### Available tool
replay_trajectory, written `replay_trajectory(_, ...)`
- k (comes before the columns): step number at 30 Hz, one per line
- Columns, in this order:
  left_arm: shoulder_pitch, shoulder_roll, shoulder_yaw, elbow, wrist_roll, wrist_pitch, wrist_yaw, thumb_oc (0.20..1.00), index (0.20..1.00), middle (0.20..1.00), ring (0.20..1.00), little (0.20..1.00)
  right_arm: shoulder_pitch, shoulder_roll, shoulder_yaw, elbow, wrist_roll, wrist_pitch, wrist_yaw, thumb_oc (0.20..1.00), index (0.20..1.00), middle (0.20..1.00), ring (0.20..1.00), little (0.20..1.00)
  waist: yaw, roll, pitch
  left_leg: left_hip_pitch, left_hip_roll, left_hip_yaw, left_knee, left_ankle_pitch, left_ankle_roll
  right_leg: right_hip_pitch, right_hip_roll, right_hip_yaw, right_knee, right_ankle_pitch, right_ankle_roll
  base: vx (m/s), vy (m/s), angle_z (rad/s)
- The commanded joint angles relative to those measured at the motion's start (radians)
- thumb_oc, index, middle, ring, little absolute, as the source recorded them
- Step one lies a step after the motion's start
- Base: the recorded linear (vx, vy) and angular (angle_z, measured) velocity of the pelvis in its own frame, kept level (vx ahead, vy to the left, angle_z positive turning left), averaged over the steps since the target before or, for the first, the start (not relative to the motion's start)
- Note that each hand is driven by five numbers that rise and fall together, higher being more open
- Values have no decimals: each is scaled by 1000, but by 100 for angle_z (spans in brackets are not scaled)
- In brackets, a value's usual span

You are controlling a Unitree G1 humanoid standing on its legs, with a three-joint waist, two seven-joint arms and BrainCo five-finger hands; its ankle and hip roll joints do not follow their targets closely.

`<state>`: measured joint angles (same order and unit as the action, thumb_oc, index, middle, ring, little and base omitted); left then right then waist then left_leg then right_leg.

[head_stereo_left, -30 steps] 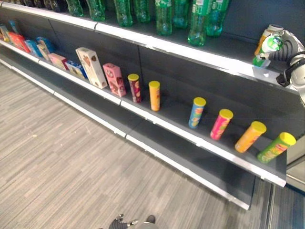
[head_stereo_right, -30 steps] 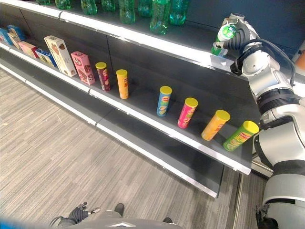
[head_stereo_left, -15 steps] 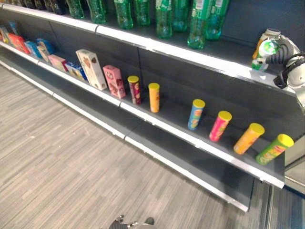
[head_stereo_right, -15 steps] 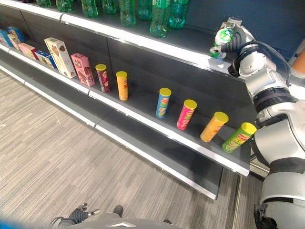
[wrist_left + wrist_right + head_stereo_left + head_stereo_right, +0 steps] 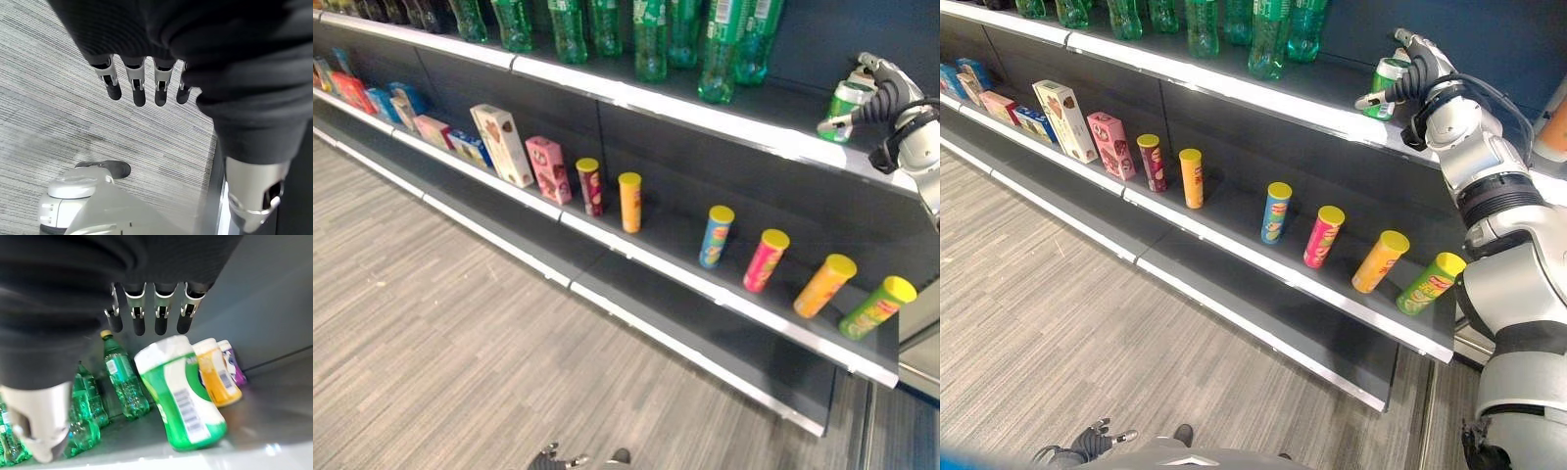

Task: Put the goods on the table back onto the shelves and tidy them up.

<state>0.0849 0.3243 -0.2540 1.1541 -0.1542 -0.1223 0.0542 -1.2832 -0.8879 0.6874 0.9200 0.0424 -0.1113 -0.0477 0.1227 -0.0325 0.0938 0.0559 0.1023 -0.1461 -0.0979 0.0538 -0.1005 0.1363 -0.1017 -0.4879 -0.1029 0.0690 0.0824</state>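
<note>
Green and white, the jar (image 5: 183,396) is standing on the top shelf (image 5: 1263,93) near its right end, sitting square, with an orange-labelled jar (image 5: 215,372) just behind it and the row of green bottles (image 5: 1273,29) further along, so it appears to be going in with the other upright goods. Robot's right hand (image 5: 1408,70) is hovering just beside it with fingers (image 5: 146,316) straight and apart, holding nothing, probably so the jar can settle on its own base. Its left hand (image 5: 142,81) is hanging relaxed and empty above the floor (image 5: 440,313), taking no part in this placement.
</note>
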Motion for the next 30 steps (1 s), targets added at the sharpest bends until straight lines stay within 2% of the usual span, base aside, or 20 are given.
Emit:
replay_trajectory(1,-60,42,0,49,-28,-17,8,1000,1000,1000,1000,1000,-178,-81,95,-110,-24,-31,-84,1000,1000,1000,1000,1000,-15,-43,12,44,69,132,12,-49,-81,58,-13,53,16,-170,34,-15,45,-3)
replay_trajectory(3,-59,33,17,54,-29,-13,13,1000,1000,1000,1000,1000,-148,-108,63,-258,-36,-34,-103,1000,1000,1000,1000,1000,-31,-40,12,48,68,142,11,-52,-79,53,-16,64,16,-166,36,-6,52,-5)
replay_trajectory(6,-65,13,48,61,-17,-6,19,1000,1000,1000,1000,1000,-11,-142,-51,-513,-51,-50,-112,1000,1000,1000,1000,1000,-63,-31,15,58,66,163,11,-65,-71,46,-23,86,16,-159,41,-5,74,-16)
replay_trajectory(7,-67,7,57,63,-13,-4,20,1000,1000,1000,1000,1000,54,-147,-104,-577,-57,-61,-113,1000,1000,1000,1000,1000,-72,-32,14,65,64,174,11,-73,-66,43,-27,97,16,-154,45,0,47,-24)
replay_trajectory(8,-67,8,57,62,-13,-4,20,1000,1000,1000,1000,1000,57,-147,-107,-579,-58,-61,-113,1000,1000,1000,1000,1000,-71,-33,13,65,64,175,11,-74,-66,43,-27,97,16,-154,45,7,58,-30)
replay_trajectory(11,-76,-25,80,64,19,-3,27,1000,1000,1000,1000,1000,309,-131,-263,-837,-39,-100,-74,1000,1000,1000,1000,1000,-123,-28,15,95,46,236,11,-106,-38,15,-46,166,16,-126,65,-11,157,-63)
replay_trajectory(16,-86,-45,77,52,49,-8,35,1000,1000,1000,1000,1000,481,-98,-322,-985,-39,-111,-21,1000,1000,1000,1000,1000,-162,-30,17,123,17,301,11,-136,-4,-30,-70,254,25,-90,86,-27,149,-75)
replay_trajectory(21,-103,-57,58,42,86,-14,29,1000,1000,1000,1000,1000,636,-84,-398,-1069,-58,-109,9,1000,1000,1000,1000,1000,-216,-26,31,131,-27,331,11,-164,39,-101,-97,345,63,-57,115,-54,176,-59)
replay_trajectory(22,-103,-56,56,42,87,-14,29,1000,1000,1000,1000,1000,640,-84,-403,-1071,-58,-108,10,1000,1000,1000,1000,1000,-211,-27,31,131,-28,334,11,-164,40,-103,-98,349,65,-58,115,-49,136,-58)
replay_trajectory(23,-104,-58,53,42,99,-16,25,1000,1000,1000,1000,1000,667,-88,-422,-1084,-63,-110,12,1000,1000,1000,1000,1000,-227,-27,36,131,-37,337,11,-169,48,-118,-102,369,71,-50,123,-84,185,-58)
replay_trajectory(24,-108,-60,48,41,112,-19,19,1000,1000,1000,1000,1000,711,-104,-460,-1088,-83,-107,7,1000,1000,1000,1000,1000,-246,-31,47,131,-52,359,11,-176,65,-157,-109,411,87,-32,140,-113,244,-45)
replay_trajectory(26,-122,-50,51,39,124,-22,15,1000,1000,1000,1000,1000,752,-110,-507,-1092,-106,-101,-9,1000,1000,1000,1000,1000,-267,-38,76,141,-59,412,11,-189,83,-224,-101,453,148,-26,162,-149,193,-85)
replay_trajectory(27,-126,-46,52,41,131,-22,11,1000,1000,1000,1000,1000,762,-109,-522,-1094,-107,-100,-16,1000,1000,1000,1000,1000,-265,-41,83,140,-57,429,11,-188,86,-247,-101,445,170,-24,164,-153,79,-134)
replay_trajectory(28,-125,-37,56,41,139,-20,9,1000,1000,1000,1000,1000,776,-111,-544,-1097,-101,-105,-21,1000,1000,1000,1000,1000,-261,-35,91,144,-48,448,11,-188,88,-249,-116,396,192,-32,161,-155,4,-177)
replay_trajectory(29,-124,-28,57,35,140,-17,1,1000,1000,1000,1000,1000,803,-117,-573,-1107,-100,-107,-25,1000,1000,1000,1000,1000,-259,-31,96,141,-37,478,11,-178,89,-235,-143,319,220,-48,137,-149,-13,-147)
replay_trajectory(30,-126,-25,60,29,139,-18,0,1000,1000,1000,1000,1000,808,-117,-581,-1105,-96,-111,-27,1000,1000,1000,1000,1000,-254,-28,96,140,-28,500,14,-178,88,-217,-167,276,234,-61,129,-107,-18,-128)
